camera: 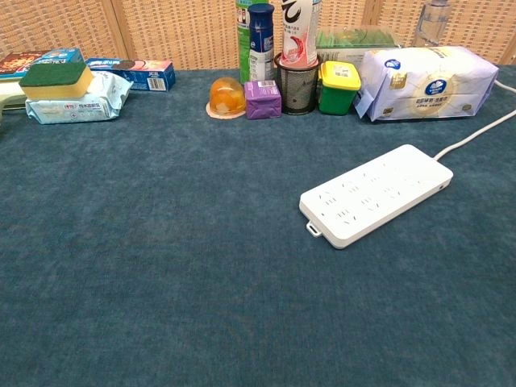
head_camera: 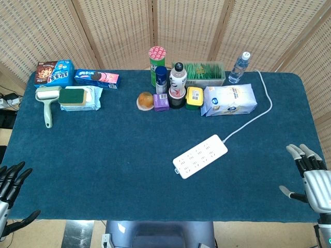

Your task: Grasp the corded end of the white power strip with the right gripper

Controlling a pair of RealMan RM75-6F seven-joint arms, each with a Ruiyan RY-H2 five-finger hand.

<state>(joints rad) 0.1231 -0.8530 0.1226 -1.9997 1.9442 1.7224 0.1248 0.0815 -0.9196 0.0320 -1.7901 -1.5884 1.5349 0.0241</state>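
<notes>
At the table's near right edge my right hand [head_camera: 314,178] waits with fingers spread, holding nothing, well apart from the white power strip [head_camera: 200,155] lying diagonally mid-table. Its corded end [head_camera: 222,139] points far-right. I could snag the cord [head_camera: 247,124] or nudge the strip while reaching.

power strips: 1 [head_camera: 200,155] | water bottles: 1 [head_camera: 239,67] | lint rollers: 1 [head_camera: 47,103] | sponges: 1 [head_camera: 74,95] | hands: 2 [head_camera: 11,183] [head_camera: 312,175]
</notes>
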